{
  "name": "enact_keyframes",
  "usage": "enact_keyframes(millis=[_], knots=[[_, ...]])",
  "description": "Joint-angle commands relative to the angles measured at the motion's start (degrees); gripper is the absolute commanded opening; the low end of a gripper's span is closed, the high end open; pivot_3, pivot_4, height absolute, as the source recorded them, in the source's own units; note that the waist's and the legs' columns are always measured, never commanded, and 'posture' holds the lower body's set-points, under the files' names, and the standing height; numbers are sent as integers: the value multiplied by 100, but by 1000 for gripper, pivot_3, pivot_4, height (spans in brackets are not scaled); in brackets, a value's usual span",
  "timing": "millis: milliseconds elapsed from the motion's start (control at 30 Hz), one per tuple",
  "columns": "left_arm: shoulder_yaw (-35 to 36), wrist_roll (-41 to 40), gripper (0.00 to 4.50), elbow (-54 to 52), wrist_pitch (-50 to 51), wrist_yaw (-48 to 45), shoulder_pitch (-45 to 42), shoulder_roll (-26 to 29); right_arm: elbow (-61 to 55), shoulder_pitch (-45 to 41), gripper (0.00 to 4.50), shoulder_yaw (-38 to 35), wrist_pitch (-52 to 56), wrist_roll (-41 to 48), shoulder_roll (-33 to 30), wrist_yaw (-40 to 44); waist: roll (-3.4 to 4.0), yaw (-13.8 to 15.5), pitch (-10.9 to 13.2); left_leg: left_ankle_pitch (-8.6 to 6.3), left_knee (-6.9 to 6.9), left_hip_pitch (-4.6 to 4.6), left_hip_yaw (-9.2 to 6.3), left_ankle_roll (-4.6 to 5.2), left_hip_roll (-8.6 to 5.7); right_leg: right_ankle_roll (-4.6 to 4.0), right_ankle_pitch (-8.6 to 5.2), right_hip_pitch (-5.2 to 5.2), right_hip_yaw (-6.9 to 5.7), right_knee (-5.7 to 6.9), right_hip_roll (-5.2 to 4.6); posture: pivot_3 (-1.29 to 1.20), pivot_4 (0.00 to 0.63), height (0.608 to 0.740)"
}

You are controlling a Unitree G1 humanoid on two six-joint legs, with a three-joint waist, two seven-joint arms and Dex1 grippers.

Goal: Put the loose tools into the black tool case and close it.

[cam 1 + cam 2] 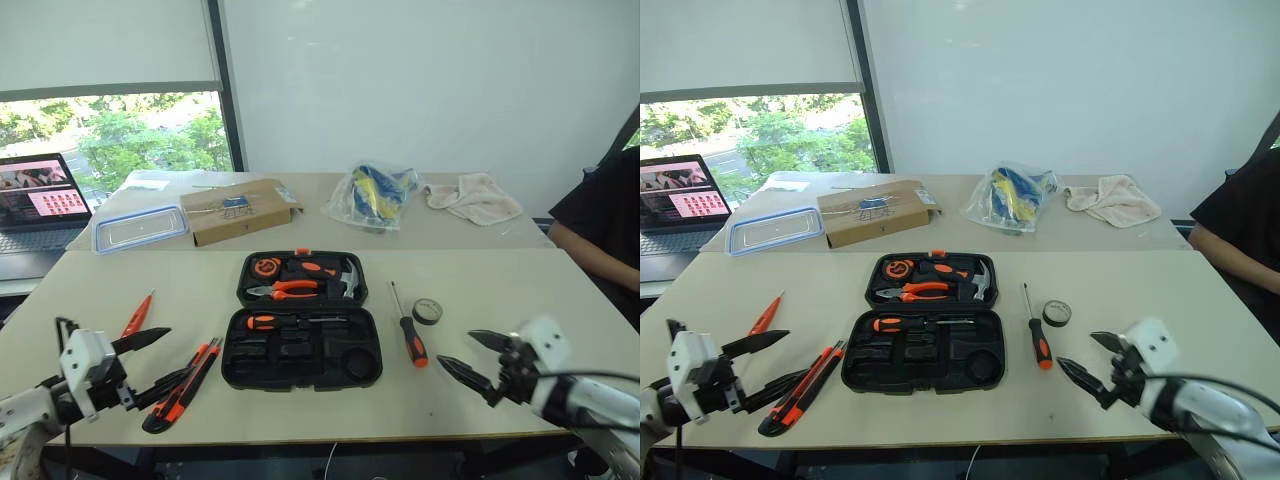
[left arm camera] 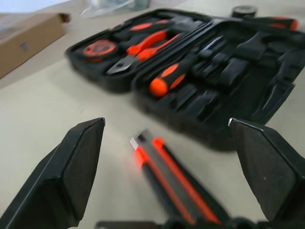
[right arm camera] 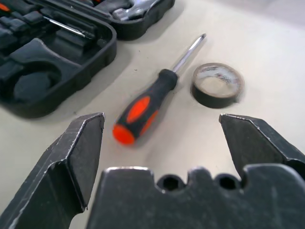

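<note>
The right gripper (image 1: 472, 353) hangs wide open and empty over the table's (image 1: 560, 300) near right edge. At its ten o'clock lies a screwdriver (image 1: 409, 331), handle towards the robot, shaft pointing away at twelve; the tape roll (image 1: 427, 311) sits just beside it at its two o'clock.

The left gripper (image 1: 148, 363) is also spread wide and holds nothing. The knife (image 1: 185, 384) lies just beside its fingertips, long axis running from seven to one o'clock, its far end towards the case (image 1: 300, 335). The small orange screwdriver (image 1: 136, 315) lies at the gripper's twelve o'clock, tilted the same way. The case lies open mid-table, one screwdriver (image 1: 290, 322) slotted crosswise inside.
</note>
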Motion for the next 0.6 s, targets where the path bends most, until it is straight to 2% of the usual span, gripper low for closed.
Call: enact_keyframes(millis=[33,233,500,600], knots=[[-203,-21,4491,-263,17,-10,-167,86,-115,-591,4500,183,1417,362,100,-619,1,9,-1,1,-2,-8,-3,-1,3,-2,-1,-3,-9,-7,6,0,150,740],[-446,-45,4491,-453,101,92,-306,56,154,-1544,4500,443,2774,389,612,-1300,2,-9,-1,0,0,-74,-9,2,-6,10,4,-41,-37,-14,16,0,150,740],[-539,-19,4491,-415,102,129,-396,89,625,-2286,4500,845,3001,-16,1298,-1752,1,-86,-1,4,5,-65,-6,-6,-9,13,1,-18,-51,-23,26,0,150,740],[-550,-13,4500,-399,78,130,-410,87,786,-2466,3855,973,3063,-175,1486,-1851,-1,-150,-2,8,10,-57,-5,-12,-7,13,1,-14,-43,-22,25,0,150,740]])
